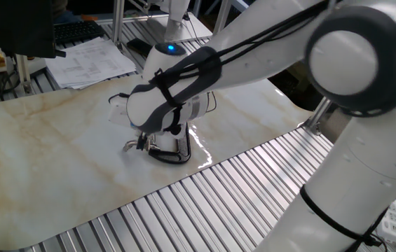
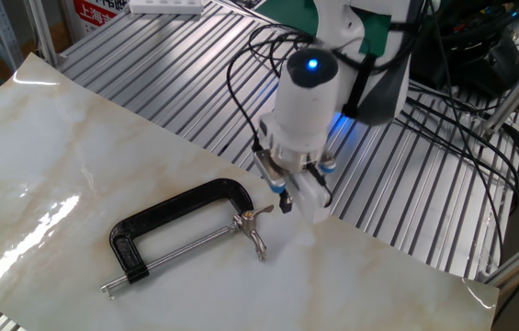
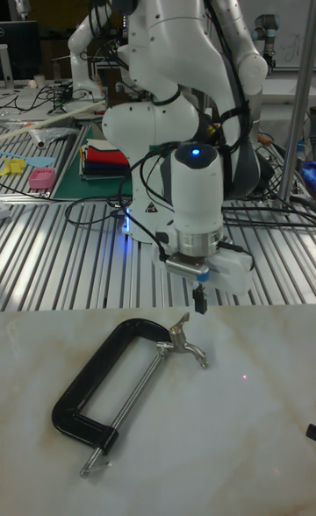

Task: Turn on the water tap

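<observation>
The C-clamp [image 2: 181, 210] lies flat on the marble sheet: a glossy black C-shaped frame with a thin rod [image 2: 178, 250] and a small silver winged lever [image 2: 253, 230]. It also shows in the tall fixed view as the black frame [image 3: 104, 367] with its lever [image 3: 187, 346]. My gripper [image 2: 284, 199] hangs just above and to the right of the lever, clear of it. Its fingertips [image 3: 200, 300] look pressed together with nothing between them. In one fixed view the arm hides the gripper, and only part of the frame [image 1: 168, 152] and the lever [image 1: 133, 145] peek out.
The marble sheet [image 2: 48, 156] lies on a ribbed metal table [image 2: 406, 202]. Black cables [image 2: 461, 138] trail at the right. Papers [image 1: 89, 59] and a keyboard [image 1: 78, 31] sit beyond the sheet. A stack of coloured cloth [image 3: 101, 161] lies behind the robot base.
</observation>
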Robot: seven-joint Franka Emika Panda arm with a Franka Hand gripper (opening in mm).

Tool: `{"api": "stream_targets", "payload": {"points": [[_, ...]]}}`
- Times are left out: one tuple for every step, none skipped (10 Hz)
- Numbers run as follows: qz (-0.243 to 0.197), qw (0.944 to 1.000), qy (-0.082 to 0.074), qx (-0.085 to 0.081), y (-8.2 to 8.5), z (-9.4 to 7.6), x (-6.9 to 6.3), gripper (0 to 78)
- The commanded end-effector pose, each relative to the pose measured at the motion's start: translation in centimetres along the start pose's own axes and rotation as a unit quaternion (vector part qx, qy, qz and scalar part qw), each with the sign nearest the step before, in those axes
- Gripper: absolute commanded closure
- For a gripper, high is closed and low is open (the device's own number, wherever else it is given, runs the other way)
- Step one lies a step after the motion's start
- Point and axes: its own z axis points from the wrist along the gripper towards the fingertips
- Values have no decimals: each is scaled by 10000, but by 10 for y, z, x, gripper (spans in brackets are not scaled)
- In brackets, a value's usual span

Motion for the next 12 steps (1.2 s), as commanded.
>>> {"api": "stream_targets", "payload": {"points": [[-259,9993,241,136,-8,-51,6,776],[-394,9985,329,189,-14,-68,5,776],[-499,9978,372,222,-19,-81,4,776],[-571,9974,365,247,-22,-92,1,776],[-693,9967,339,263,-24,-101,-2,776],[-924,9948,313,294,-26,-108,-5,776],[-1167,9921,265,389,-28,-114,-8,776],[-1329,9899,252,422,-30,-118,-11,776],[-1428,9885,246,438,-30,-119,-13,776],[-1513,9871,240,460,-30,-120,-17,776],[-1583,9859,218,496,-30,-119,-23,776],[-1616,9854,203,502,-31,-120,-27,776]]}}
